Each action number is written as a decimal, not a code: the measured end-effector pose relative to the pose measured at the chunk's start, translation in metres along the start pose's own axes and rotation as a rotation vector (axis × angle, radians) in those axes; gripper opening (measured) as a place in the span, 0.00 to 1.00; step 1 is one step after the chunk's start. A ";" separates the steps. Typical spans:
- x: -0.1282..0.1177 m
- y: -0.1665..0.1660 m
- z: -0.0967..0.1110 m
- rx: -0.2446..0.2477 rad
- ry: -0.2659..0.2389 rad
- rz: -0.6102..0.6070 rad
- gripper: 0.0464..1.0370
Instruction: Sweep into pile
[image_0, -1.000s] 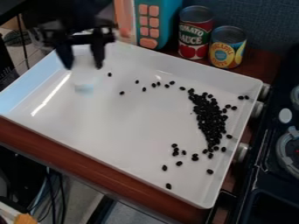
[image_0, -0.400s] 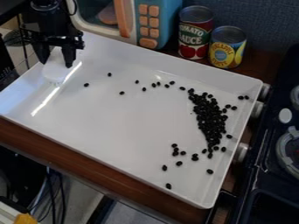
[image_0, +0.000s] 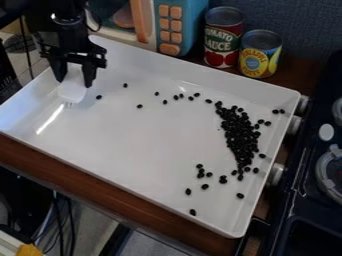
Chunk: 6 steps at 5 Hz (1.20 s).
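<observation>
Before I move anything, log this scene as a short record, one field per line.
surface: white tray
held: white tool, between the fingers of the gripper
tool position: over the tray's upper-left part
main pile: black beans, heaped near the right wall
strays: single beans above, below and left of the heap
behind tray: tomato can, shorter can
status: pile incomplete

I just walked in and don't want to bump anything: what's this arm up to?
The robot's gripper holds a small white tool, perhaps a brush, at the upper-left part of a white tray. It looks like a sweeping job: most of the black beans lie in a long heap toward the tray's right side. Several stragglers are scattered around it, so the pile isn't complete.
</observation>
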<state>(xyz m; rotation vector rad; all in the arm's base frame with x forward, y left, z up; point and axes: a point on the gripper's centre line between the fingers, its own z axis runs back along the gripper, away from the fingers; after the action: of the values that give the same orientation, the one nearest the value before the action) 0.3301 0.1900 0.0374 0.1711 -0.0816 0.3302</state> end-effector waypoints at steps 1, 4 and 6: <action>-0.006 -0.018 -0.005 0.002 0.012 -0.025 0.64; -0.018 -0.098 0.013 -0.110 0.080 -0.023 0.64; -0.015 -0.130 0.015 -0.115 0.070 -0.029 0.64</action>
<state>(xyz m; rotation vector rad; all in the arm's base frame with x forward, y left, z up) 0.3580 0.0616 0.0302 0.0464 -0.0284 0.3016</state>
